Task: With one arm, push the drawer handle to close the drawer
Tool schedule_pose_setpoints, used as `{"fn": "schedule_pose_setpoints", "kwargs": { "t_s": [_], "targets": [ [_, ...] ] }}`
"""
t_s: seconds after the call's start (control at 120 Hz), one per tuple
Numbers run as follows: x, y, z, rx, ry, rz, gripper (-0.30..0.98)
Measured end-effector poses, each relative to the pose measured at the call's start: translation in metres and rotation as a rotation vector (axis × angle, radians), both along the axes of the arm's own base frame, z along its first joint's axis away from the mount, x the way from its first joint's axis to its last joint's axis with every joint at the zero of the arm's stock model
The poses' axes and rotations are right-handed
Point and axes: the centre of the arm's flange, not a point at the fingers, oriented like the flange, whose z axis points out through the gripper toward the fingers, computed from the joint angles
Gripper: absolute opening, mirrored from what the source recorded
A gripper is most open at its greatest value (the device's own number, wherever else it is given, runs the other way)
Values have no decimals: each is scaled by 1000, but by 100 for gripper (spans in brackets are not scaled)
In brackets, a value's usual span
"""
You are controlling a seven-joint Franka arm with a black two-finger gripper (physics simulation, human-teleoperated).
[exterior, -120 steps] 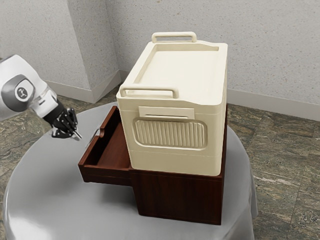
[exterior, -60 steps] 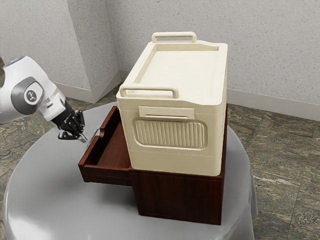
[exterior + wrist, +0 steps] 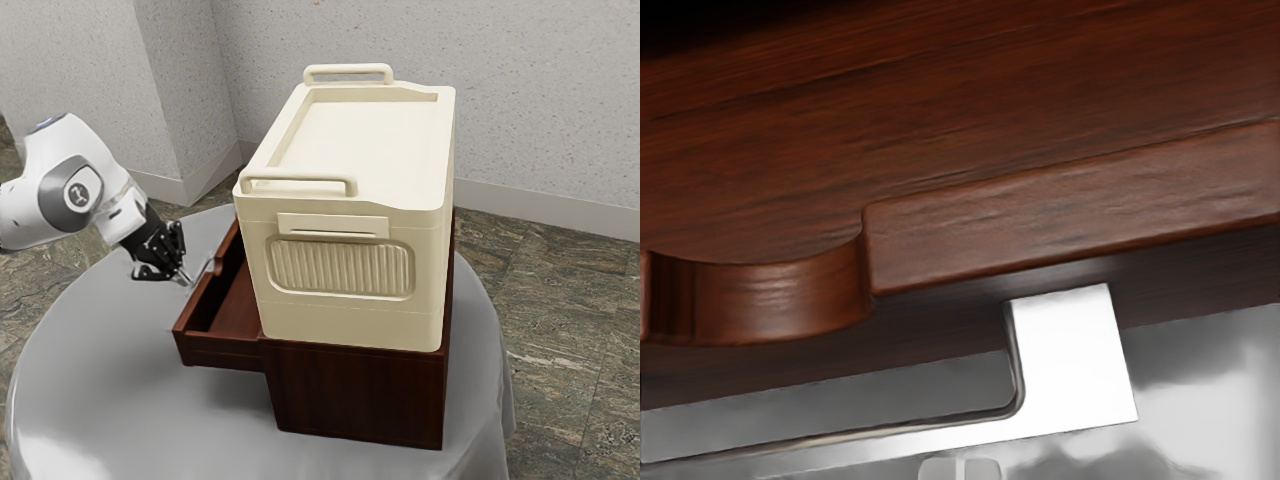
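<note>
Drawer point(image 3: 220, 352) stood open from the cabinet point(image 3: 360, 395), toward the exterior view's left. The gripper point(image 3: 187, 278), its 2 fingers point(image 3: 938, 469) closed together, was at the drawer's handle point(image 3: 1075, 350). A cream box point(image 3: 350, 322) sat on the cabinet.

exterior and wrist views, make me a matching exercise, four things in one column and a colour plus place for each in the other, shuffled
1. drawer
2. drawer handle
3. storage box
4. tool

a. cream, resting on top of the cabinet
b. black, on the end of the white arm
c. reddish-brown, partly out of the cabinet
d. shiny silver, along the drawer's front

Pairs: 1-c, 2-d, 3-a, 4-b
</note>
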Motion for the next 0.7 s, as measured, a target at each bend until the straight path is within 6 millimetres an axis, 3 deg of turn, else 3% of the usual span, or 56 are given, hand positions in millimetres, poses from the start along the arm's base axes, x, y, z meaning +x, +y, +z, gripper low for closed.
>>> {"fn": "schedule_pose_setpoints", "kwargs": {
  "t_s": [0.7],
  "targets": [
    [25,-44,-3,32,-2,-11,-10]
  ]
}}
